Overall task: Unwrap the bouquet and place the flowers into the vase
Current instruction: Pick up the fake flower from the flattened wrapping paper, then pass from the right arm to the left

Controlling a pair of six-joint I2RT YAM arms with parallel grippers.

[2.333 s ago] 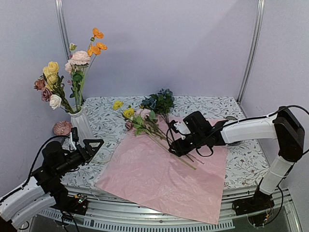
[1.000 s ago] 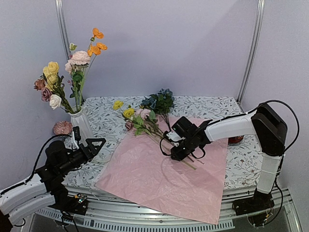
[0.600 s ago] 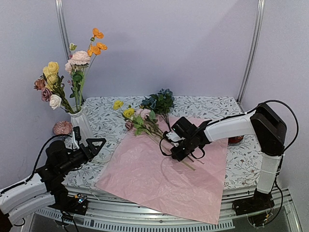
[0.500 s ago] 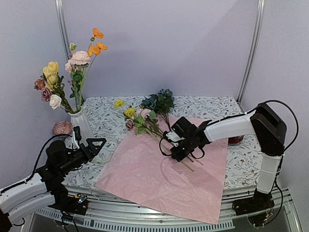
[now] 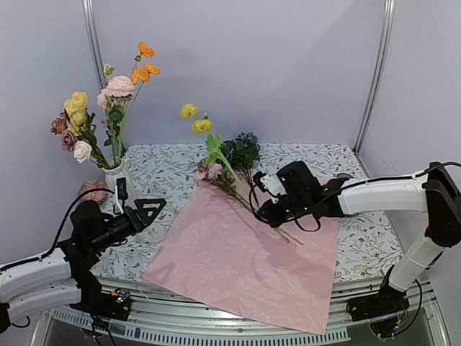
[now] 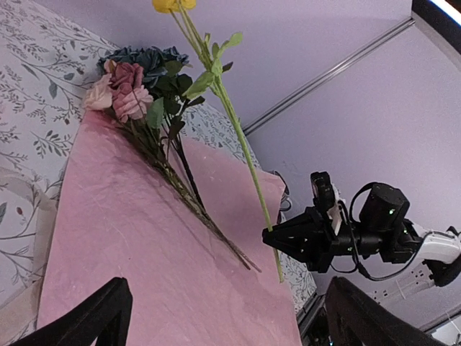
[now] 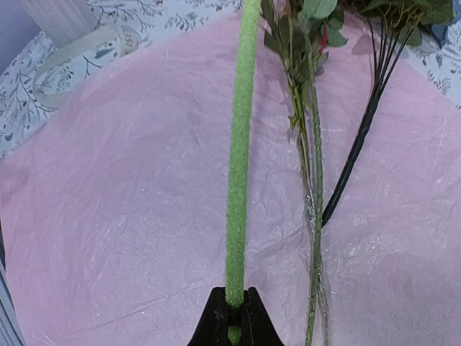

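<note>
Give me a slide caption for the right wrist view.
Right gripper pinches the base of a green flower stem above the pink wrapping paper, beside loose stems.

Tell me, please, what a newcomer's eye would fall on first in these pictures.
The right gripper holds a yellow-flowered stem tilted up above the pink paper spread on the table. At far left, a white vase already holds a tall bunch of flowers.

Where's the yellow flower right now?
In the top view the yellow flower slants up at centre, its stem end pinched in the jaws of the right gripper over the pink paper, its blooms above the blue roses lying behind.
</note>
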